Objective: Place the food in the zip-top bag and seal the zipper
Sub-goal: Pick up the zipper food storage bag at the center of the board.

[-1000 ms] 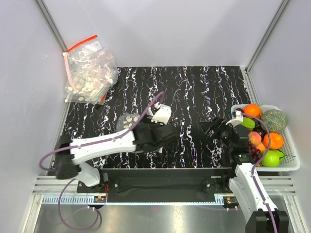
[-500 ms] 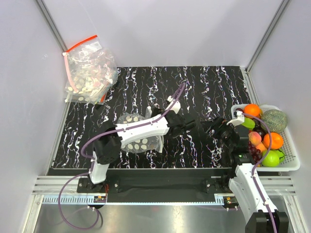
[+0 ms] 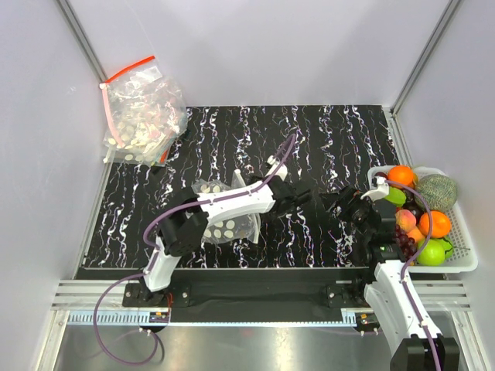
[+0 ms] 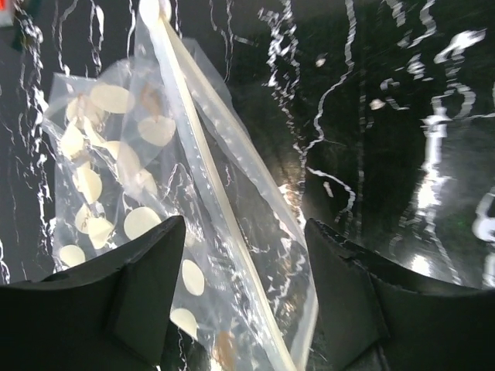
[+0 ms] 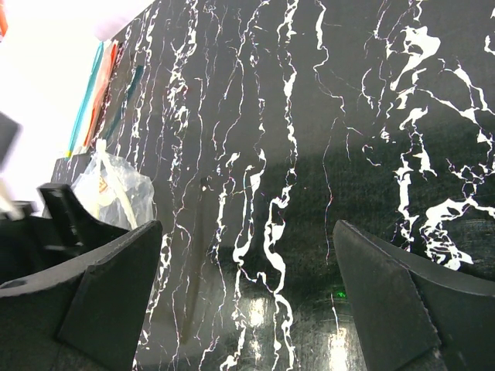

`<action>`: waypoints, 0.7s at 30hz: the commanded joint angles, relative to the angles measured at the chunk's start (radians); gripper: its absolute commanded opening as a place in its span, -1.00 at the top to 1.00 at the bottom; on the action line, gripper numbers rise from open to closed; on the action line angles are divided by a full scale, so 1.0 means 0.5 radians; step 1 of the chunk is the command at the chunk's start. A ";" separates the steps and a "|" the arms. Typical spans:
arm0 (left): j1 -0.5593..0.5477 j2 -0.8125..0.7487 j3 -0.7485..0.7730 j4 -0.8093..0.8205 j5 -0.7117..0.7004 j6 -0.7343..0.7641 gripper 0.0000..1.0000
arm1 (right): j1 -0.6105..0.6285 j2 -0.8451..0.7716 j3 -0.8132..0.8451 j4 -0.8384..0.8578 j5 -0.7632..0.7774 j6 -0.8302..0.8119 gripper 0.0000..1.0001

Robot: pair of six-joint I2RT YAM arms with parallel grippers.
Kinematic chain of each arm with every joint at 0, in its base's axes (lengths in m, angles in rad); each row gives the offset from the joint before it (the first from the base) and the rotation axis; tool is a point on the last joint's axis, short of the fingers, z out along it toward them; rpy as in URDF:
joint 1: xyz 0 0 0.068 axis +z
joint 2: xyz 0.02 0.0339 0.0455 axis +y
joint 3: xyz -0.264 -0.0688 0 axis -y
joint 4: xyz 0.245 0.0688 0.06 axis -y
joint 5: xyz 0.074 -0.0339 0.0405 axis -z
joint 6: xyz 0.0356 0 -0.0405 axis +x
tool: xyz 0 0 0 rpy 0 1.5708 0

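The zip-top bag (image 3: 220,220), clear with white oval spots, lies flat on the black marbled table left of centre. My left gripper (image 3: 288,202) hangs over its right edge. In the left wrist view the bag (image 4: 116,178) and its pale zipper (image 4: 209,178) run between the left gripper's (image 4: 246,232) parted jaws, which do not pinch it. The food, a pile of fruit (image 3: 421,216), sits in a white basket (image 3: 464,267) at the right. Empty and open, my right gripper (image 3: 336,202) hovers over bare table (image 5: 247,232) between bag and basket.
A similar bag with a red strip (image 3: 139,116) sits at the back left corner. White walls close in the table on three sides. From the right wrist, the spotted bag (image 5: 116,193) shows at the far left.
My left arm has come down towards the bag's mouth edge, and its jaws have narrowed. The right arm has not moved.
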 commanded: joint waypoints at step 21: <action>0.049 -0.671 -0.717 0.718 0.291 0.337 1.00 | 0.001 0.016 0.064 0.124 -0.134 -0.017 -0.99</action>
